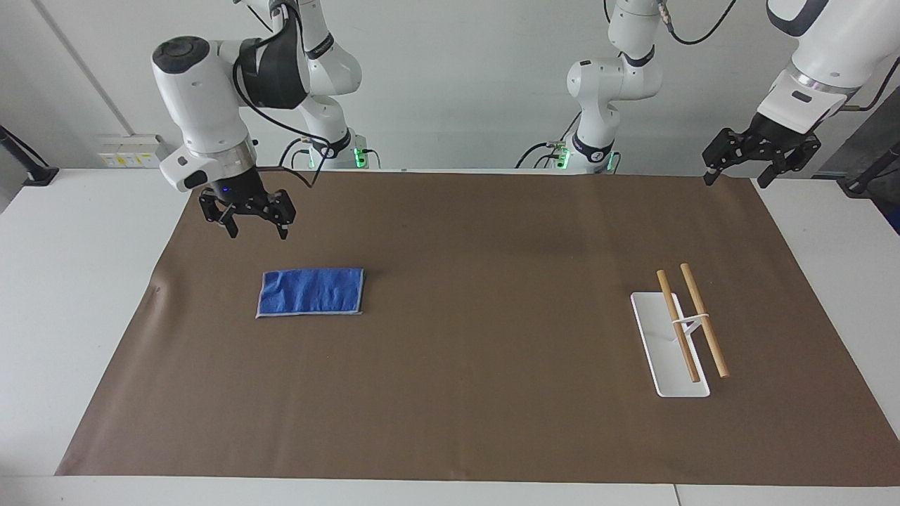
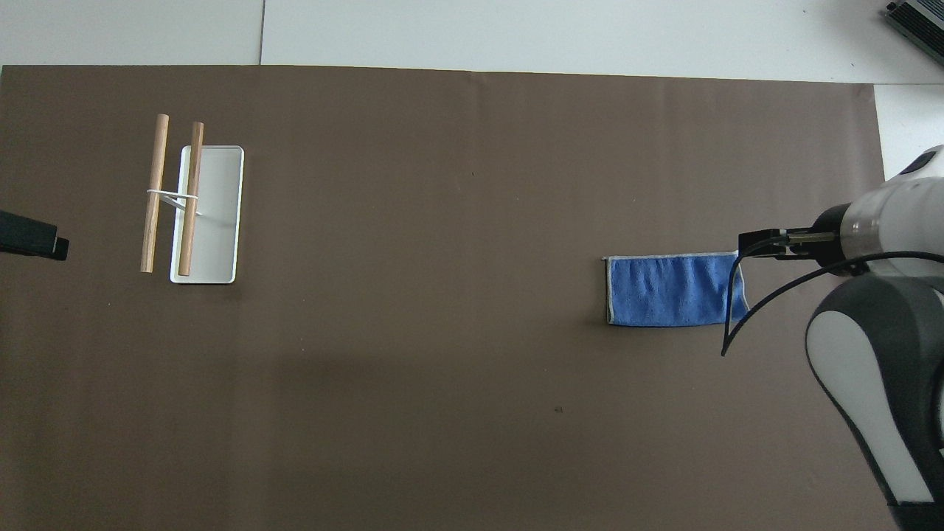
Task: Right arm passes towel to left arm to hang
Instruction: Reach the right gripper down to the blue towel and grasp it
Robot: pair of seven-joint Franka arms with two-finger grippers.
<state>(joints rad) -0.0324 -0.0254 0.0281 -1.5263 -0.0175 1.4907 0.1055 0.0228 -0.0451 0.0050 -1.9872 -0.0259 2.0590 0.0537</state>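
Note:
The blue towel [image 1: 311,292] lies flat on the brown mat toward the right arm's end of the table; it also shows in the overhead view [image 2: 675,290]. My right gripper [image 1: 258,233] is open and empty. It hangs above the mat by the towel's corner at the right arm's end, apart from the towel. My left gripper [image 1: 735,181] is open and empty. It waits in the air over the mat's edge at the left arm's end; only its tip [image 2: 33,237] shows in the overhead view.
A rack [image 1: 678,337] with a white base and two wooden bars [image 2: 171,193] stands on the mat toward the left arm's end. The brown mat [image 1: 478,365] covers most of the white table.

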